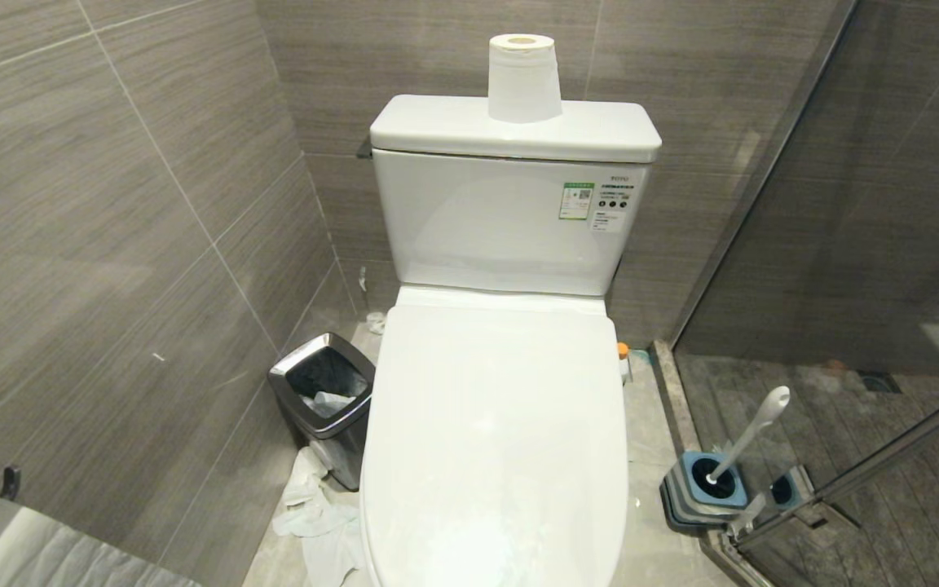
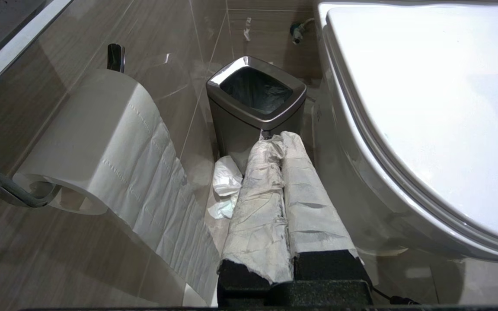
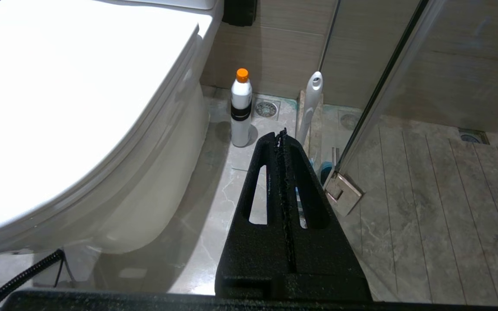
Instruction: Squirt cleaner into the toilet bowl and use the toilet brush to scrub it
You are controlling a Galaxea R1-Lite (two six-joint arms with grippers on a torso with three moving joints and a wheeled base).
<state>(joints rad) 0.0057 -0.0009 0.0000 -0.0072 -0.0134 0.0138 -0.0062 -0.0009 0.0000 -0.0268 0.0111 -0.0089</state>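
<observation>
Right now I hold both grippers, left [image 2: 281,142] and right [image 3: 281,134], closed and empty, since the toilet [image 1: 494,424] lid is down; bottle [image 3: 241,108] and brush [image 1: 751,432] wait at three o'clock.

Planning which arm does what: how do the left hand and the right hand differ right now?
The left hand has its fingers wrapped in white paper; the right hand is bare black. The left hand points toward the steel-rimmed bin, beside the toilet bowl; the right hand points toward the cleaner bottle and toilet brush on the other side. Both are shut, empty and touching nothing.
</observation>
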